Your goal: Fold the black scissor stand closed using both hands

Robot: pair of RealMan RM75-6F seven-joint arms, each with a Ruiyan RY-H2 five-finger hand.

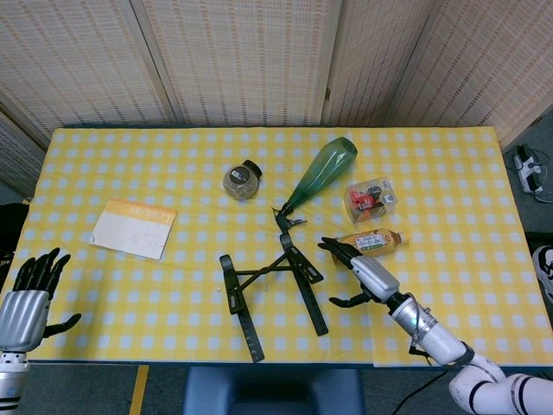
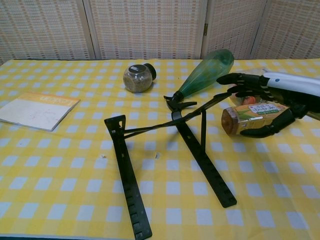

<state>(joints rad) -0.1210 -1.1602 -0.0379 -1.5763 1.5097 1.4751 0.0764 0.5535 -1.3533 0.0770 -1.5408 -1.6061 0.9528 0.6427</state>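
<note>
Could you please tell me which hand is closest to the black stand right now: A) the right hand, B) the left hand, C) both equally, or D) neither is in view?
A: the right hand hovers open just beside the stand, its fingers near the raised arm, while the left hand sits at the table's near left edge.
</note>
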